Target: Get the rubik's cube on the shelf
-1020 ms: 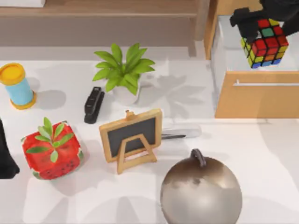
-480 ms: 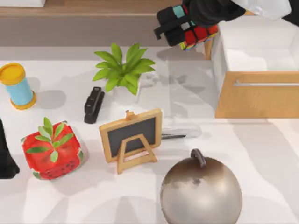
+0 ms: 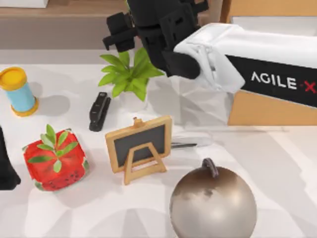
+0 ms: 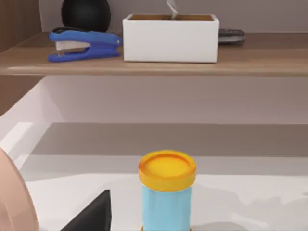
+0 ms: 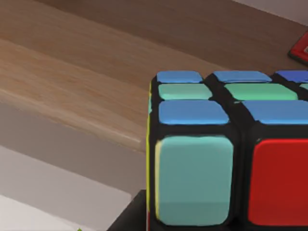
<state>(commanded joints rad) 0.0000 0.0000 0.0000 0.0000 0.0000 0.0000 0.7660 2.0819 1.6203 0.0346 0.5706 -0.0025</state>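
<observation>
Now R pincer (image 3: 148,22) w/ rubik's cube (image 5: 226,154) farther left, over shelf (image 3: 74,10)

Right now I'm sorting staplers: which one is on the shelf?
The blue stapler lies on the shelf; the black stapler lies on the table near the plant.

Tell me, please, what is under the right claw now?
Under the right claw lie the potted plant and the shelf front edge. The rubik's cube appears beside the shelf board in the right wrist view; from above the arm covers it.
</observation>
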